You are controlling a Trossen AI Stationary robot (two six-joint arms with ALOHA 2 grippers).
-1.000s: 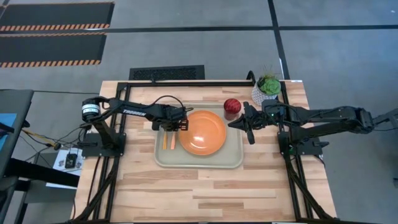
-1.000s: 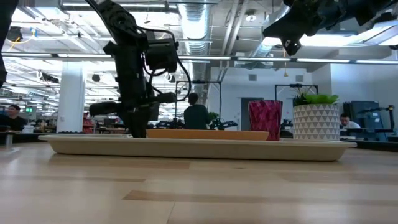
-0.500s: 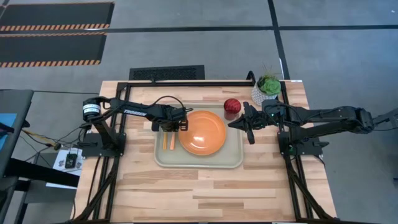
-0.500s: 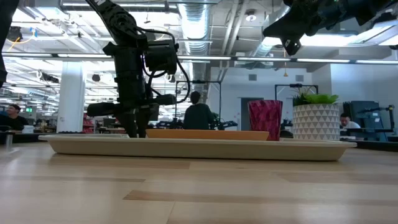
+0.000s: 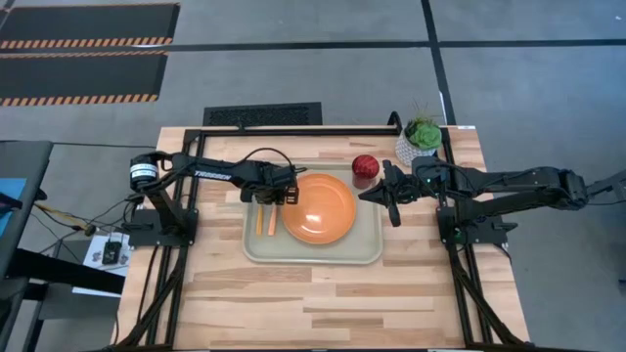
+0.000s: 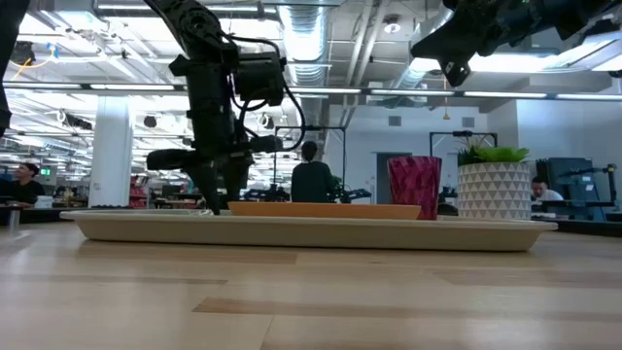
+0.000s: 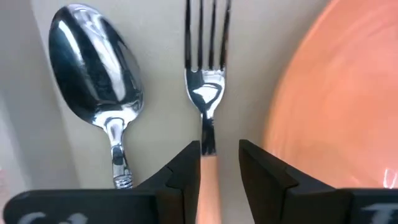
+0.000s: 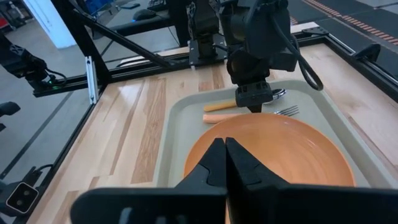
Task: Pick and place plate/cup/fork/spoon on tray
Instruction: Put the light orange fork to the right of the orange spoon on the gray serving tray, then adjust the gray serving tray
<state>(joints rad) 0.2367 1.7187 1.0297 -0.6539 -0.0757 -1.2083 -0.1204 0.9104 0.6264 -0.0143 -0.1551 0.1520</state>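
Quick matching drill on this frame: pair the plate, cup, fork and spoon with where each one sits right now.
Things:
1. plate
2. cup
3. fork
4. spoon

Places:
A. on the table, beyond the tray's rim, near the plant pot
B. on the tray, between the left gripper's open fingers
C. on the tray, filling its right part
D. on the tray, the outermost utensil from the plate

Pairs: 1-C, 2-A, 3-B, 4-D

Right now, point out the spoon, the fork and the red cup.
Silver-bowled spoon with orange handle (image 7: 96,78): left wrist view, on its bowl.
Silver-tined fork with orange handle (image 7: 207,93): left wrist view, on its neck below the tines.
Red faceted translucent cup (image 5: 365,167): high view, on its top.
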